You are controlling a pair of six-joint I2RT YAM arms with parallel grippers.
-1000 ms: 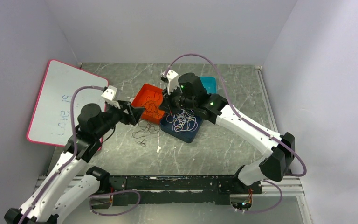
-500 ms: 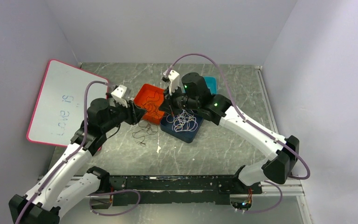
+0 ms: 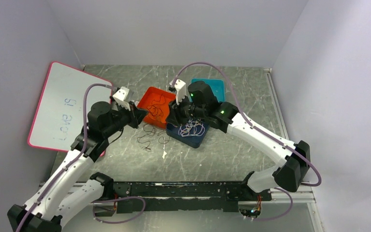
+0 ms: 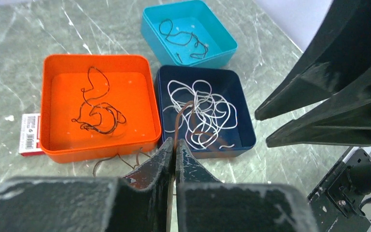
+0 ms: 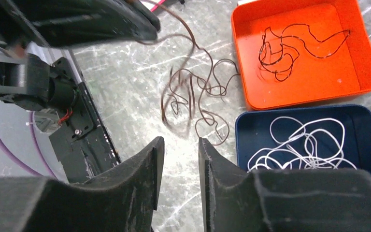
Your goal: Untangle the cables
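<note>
My left gripper (image 4: 175, 142) is shut on a thin dark brown cable (image 4: 179, 116) that rises out of its tips. In the right wrist view that cable (image 5: 193, 92) trails from the left fingers (image 5: 125, 24) down to loose loops on the table, in front of the orange tray. My right gripper (image 5: 180, 142) is open with nothing between its fingers, hovering by the navy tray (image 3: 174, 129). A white cable (image 4: 203, 108) lies coiled in the navy tray (image 4: 244, 121). A black cable (image 4: 94, 108) lies in the orange tray (image 4: 48, 96), and another black cable (image 4: 181, 38) in the teal tray (image 4: 222, 41).
A pink-rimmed whiteboard (image 3: 63, 106) leans at the left wall. A small red-and-white box (image 4: 29, 133) lies beside the orange tray. The black base rail (image 3: 183, 191) runs along the near edge. Walls close in the table on three sides.
My left gripper has shut on the brown cable in front of the orange tray. My right gripper has opened and shifted slightly nearer, uncovering the teal tray.
</note>
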